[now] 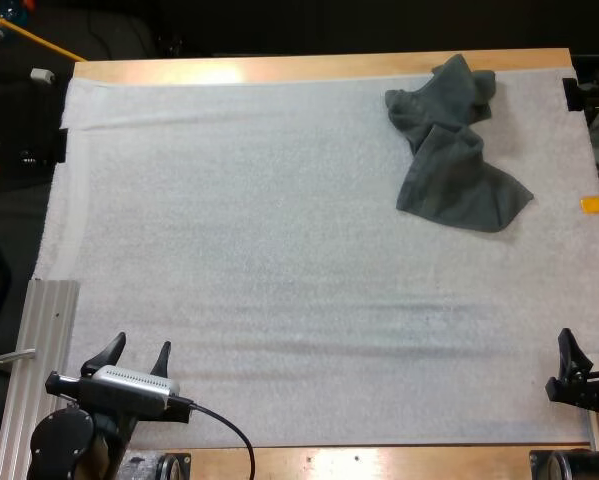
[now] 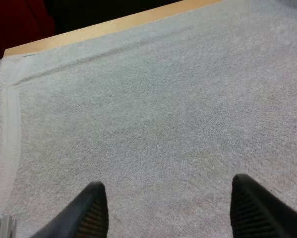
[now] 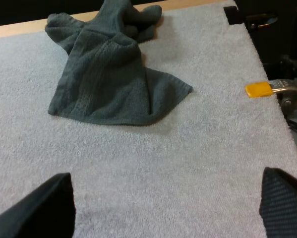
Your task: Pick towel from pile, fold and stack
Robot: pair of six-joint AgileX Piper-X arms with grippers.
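Observation:
A dark grey-green towel (image 1: 454, 150) lies crumpled at the far right of the white mat (image 1: 279, 250), bunched at its far end and spread flatter toward the near side. In the right wrist view the same towel (image 3: 108, 74) sits well ahead of my right gripper (image 3: 165, 208), whose fingers (image 3: 44, 203) stand wide apart over bare mat. In the high view my right gripper (image 1: 576, 365) rests at the mat's near right edge. My left gripper (image 1: 134, 355) is at the near left, open, with nothing between its fingers (image 2: 89, 210).
A ribbed metal rail (image 1: 34, 370) runs along the mat's near left side. The wooden table edge (image 1: 279, 68) borders the mat's far side. A dark clamp (image 1: 571, 92) sits at the far right corner.

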